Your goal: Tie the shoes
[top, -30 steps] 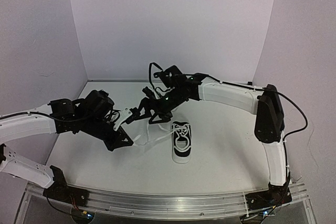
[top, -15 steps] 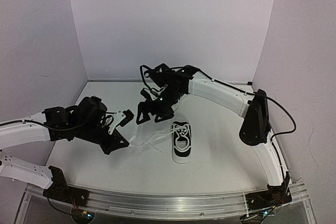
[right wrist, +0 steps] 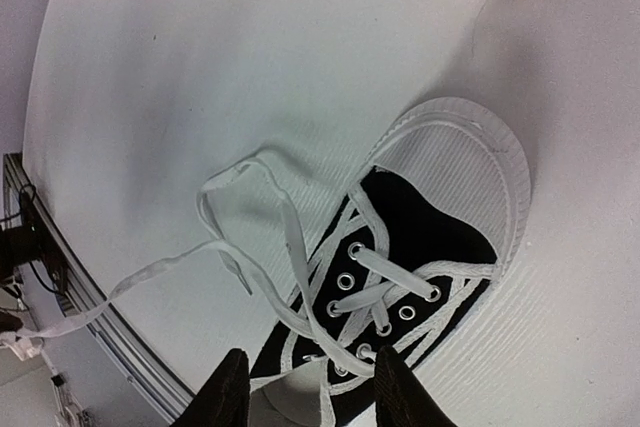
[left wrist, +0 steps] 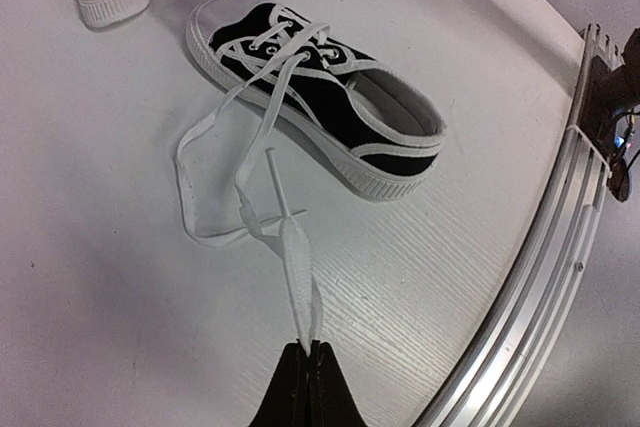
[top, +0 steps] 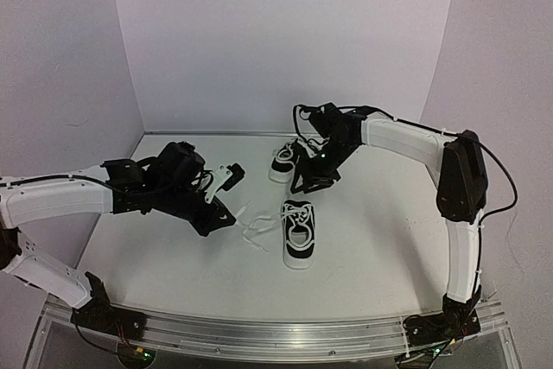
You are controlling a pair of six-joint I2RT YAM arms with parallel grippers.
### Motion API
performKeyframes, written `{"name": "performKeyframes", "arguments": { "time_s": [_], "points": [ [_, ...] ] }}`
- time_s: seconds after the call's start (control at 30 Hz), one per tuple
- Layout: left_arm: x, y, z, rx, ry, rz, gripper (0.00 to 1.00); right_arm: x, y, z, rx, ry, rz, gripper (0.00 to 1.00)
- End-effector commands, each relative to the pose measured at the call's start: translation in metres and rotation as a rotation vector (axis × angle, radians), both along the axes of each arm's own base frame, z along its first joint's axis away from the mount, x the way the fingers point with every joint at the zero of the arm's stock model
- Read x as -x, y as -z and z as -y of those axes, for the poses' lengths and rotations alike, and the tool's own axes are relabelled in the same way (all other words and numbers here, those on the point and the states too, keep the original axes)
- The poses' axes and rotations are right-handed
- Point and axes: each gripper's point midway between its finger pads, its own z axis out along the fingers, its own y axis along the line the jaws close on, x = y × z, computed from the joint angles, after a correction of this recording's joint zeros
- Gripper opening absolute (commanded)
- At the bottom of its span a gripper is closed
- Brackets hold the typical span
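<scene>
- Left wrist view: my left pincer clenches a folded loop of the near shoe's lace.
- Over it, my right pincer hangs parted, empty.
- No bow yet; the other shoe, at 12 o'clock, looks untied too.

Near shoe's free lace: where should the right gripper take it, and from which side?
Probably the slack loop lying flat on the table beside the near shoe, clear of the eyelets. Come straight down with the right gripper, jaws across the flat strand; the left gripper holds a loop of the other lace.
</scene>
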Motion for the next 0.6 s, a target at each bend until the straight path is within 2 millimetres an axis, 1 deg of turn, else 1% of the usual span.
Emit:
{"name": "performKeyframes", "arguments": {
  "time_s": [0.0, 0.13, 0.27, 0.33, 0.47, 0.57],
  "points": [
    [-0.034, -0.029, 0.018, 0.101, -0.063, 0.000, 0.00, 0.021, -0.003, -0.016, -0.044, -0.139, 0.025, 0.40],
    [-0.055, -0.034, 0.022, 0.145, -0.102, -0.036, 0.00, 0.022, 0.011, -0.017, -0.041, -0.157, 0.013, 0.43],
    [-0.073, -0.041, 0.026, 0.197, -0.131, -0.048, 0.00, 0.020, 0.021, -0.019, -0.036, -0.170, 0.012, 0.43],
    [-0.079, -0.044, 0.028, 0.213, -0.134, -0.049, 0.00, 0.018, 0.027, -0.019, -0.025, -0.173, 0.014, 0.44],
    [-0.085, -0.041, 0.035, 0.218, -0.121, -0.065, 0.00, 0.014, 0.037, -0.018, -0.003, -0.176, 0.020, 0.46],
    [-0.090, -0.040, 0.040, 0.223, -0.122, -0.070, 0.00, 0.014, 0.042, -0.018, 0.005, -0.181, 0.015, 0.45]
  ]
}}
